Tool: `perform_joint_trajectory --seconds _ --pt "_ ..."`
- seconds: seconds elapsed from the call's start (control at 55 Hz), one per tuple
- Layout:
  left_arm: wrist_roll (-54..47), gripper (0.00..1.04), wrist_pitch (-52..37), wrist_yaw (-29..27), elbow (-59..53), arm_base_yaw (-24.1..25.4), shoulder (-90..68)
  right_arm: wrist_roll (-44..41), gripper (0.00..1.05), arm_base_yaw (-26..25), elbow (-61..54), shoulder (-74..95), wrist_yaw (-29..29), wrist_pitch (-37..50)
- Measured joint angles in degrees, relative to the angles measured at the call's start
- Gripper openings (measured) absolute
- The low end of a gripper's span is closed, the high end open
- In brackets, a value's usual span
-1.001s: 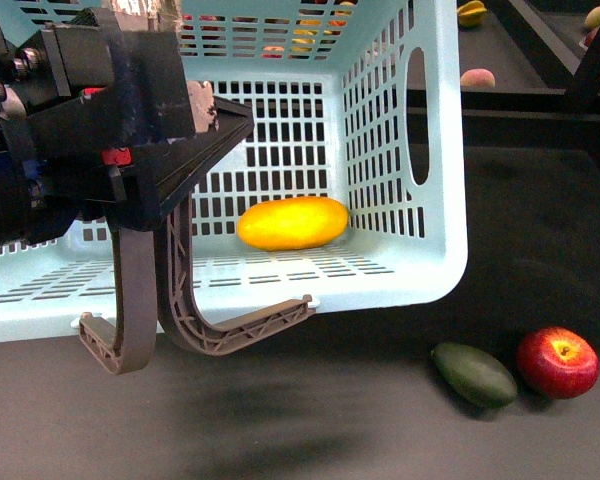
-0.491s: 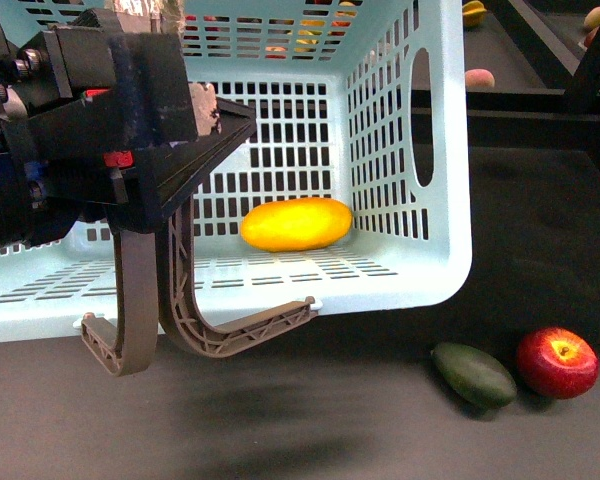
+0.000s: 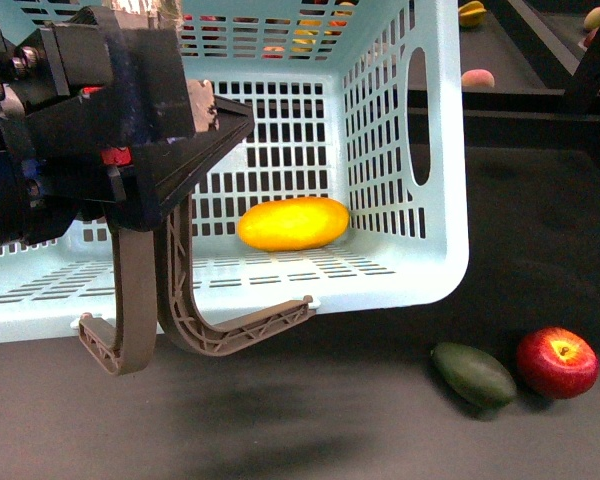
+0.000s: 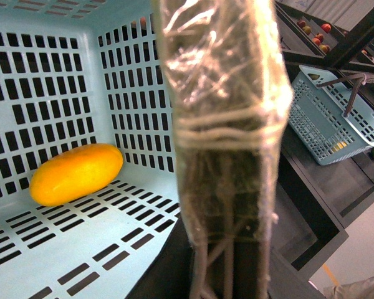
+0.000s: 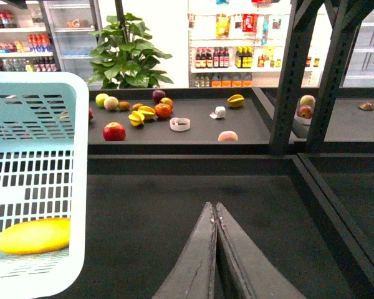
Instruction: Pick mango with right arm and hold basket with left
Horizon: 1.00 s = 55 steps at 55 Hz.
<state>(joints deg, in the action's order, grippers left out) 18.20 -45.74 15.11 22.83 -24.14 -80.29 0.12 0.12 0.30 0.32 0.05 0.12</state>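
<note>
Front view, smooth yellow-orange oblong mango (image 3: 293,223), inside turquoise basket (image 3: 450,250)

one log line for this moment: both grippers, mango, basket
left gripper: at basket, grip unclear | right gripper: shut, empty, outside basket | mango: lying inside basket, not gripped

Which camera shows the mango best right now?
The left wrist view: the mango looks largest there, whole and unobstructed inside the basket. The front view also shows it whole but smaller; the right wrist view catches it partly behind the basket's rim.
</note>
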Motion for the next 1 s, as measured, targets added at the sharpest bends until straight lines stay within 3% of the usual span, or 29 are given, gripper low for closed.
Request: perform_joint_trajectory --seconds 0.455,0.801,1.001 --pt "0.0 0.09 0.0 0.0 0.0 0.0 0.0 -0.1 0.05 0.0 0.0 0.0 0.0 0.0" --pt "0.0 0.09 0.0 -0.1 0.0 0.0 0.0 -0.1 0.59 0.0 0.0 0.0 0.0 0.0" --pt "1.7 0.09 -4.3 -7.3 4.1 1.2 -6.0 -0.1 0.91 0.0 0.0 0.0 0.0 0.0"
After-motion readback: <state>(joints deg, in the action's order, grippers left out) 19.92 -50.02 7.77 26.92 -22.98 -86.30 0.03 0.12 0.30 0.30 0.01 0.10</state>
